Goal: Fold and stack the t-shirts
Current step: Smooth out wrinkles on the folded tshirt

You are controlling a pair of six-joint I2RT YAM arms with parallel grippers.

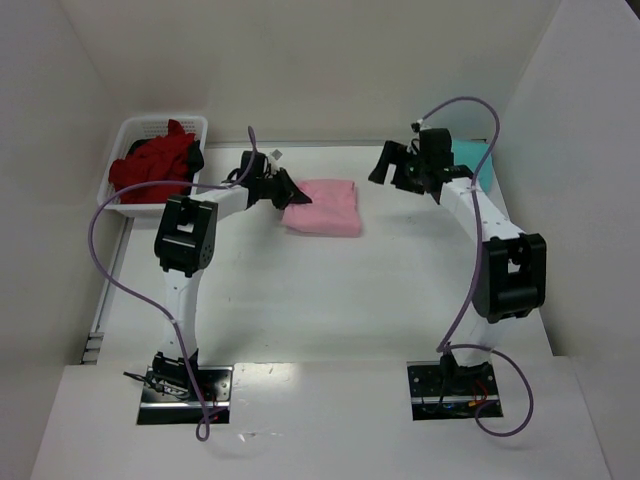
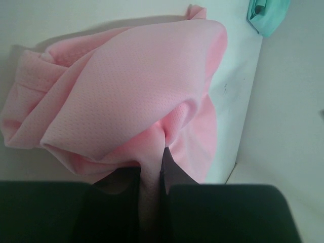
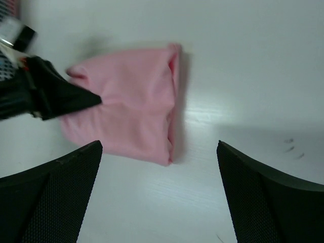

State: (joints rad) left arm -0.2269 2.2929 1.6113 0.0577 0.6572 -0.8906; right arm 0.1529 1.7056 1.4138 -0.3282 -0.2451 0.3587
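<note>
A folded light pink t-shirt [image 1: 323,207] lies on the white table at mid-back. My left gripper [image 1: 290,192] is shut on a fold of its left edge. In the left wrist view the pink cloth [image 2: 126,91] runs down between the dark fingers [image 2: 174,174]. My right gripper [image 1: 390,165] hangs open above the table, right of the pink t-shirt and apart from it. Its view shows the pink t-shirt [image 3: 126,111], the left gripper [image 3: 91,97] on it, and bare table between its own fingers [image 3: 159,192]. A teal t-shirt [image 1: 478,160] lies at the back right, partly hidden by the right arm. Dark red t-shirts [image 1: 155,165] fill the basket.
A white lattice basket [image 1: 135,128] stands at the back left corner. White walls close in the table at the back and on both sides. The teal t-shirt [image 2: 268,15] lies near the table's right edge. Purple cables loop over both arms.
</note>
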